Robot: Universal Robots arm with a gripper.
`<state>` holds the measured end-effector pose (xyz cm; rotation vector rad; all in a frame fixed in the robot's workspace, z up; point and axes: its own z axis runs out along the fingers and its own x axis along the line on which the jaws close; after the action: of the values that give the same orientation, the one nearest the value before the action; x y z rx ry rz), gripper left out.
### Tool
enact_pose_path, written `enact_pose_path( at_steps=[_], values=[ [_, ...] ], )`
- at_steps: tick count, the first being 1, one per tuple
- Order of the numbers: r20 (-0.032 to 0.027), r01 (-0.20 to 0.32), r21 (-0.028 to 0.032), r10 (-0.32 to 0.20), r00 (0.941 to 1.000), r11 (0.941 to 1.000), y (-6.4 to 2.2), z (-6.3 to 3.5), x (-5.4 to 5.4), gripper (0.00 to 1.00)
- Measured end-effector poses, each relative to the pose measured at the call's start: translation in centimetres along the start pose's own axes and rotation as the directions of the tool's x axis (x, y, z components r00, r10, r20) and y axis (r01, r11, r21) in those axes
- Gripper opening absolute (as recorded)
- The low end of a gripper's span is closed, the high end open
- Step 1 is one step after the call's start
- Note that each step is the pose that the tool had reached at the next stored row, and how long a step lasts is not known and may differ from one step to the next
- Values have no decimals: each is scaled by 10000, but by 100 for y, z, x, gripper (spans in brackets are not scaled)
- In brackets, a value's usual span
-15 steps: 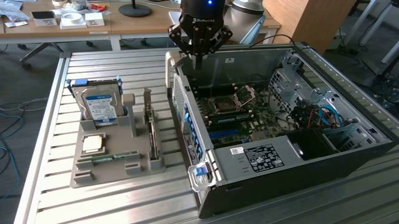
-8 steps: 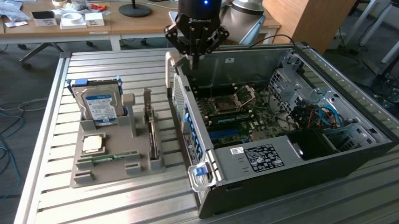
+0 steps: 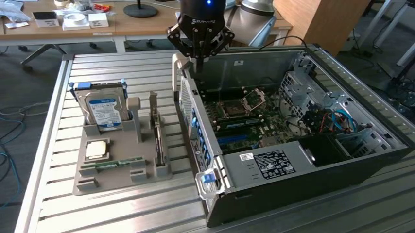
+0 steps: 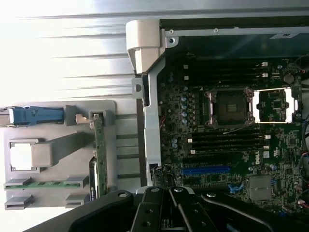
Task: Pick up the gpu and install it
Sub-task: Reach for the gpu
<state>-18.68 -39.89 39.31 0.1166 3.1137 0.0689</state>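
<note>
GPU (image 3: 157, 133): a thin card standing on its long edge in a slot of the grey holder tray (image 3: 123, 180). The tray lies just beside the open computer case (image 3: 363, 116), on the exterior view's left of it. The card has not been lifted, and nothing touches it except the tray's uprights.

Gripper (image 3: 198, 60): it hangs over the case wall nearest the tray, towards the far end of that wall in the exterior view, and is well apart from the GPU. Its fingers are pressed together with nothing between them. In the wrist view the two black fingers (image 4: 150, 208) meet at their tips above the motherboard (image 4: 193, 96).

Inside the case: the motherboard lies flat on the case floor, with an open CPU socket (image 3: 233, 108) and a blue expansion slot (image 4: 205, 170) next to the wall nearest the tray.

Other items on the tray, all farther from the case than the GPU:
- a hard drive (image 3: 105, 110) with a blue-white label, standing upright
- a square processor chip (image 3: 97, 149), lying flat
- a slim green memory stick (image 3: 120, 163), standing on its long edge

Case and tray both rest on a slatted metal table (image 3: 116, 63).
</note>
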Motion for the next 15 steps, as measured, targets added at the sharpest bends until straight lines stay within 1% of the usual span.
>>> enact_pose_path(
  at_steps=[15],
  values=[
    [0, 0, 0, 0, 10000, 10000, -12, -4, 163, 11]
  ],
)
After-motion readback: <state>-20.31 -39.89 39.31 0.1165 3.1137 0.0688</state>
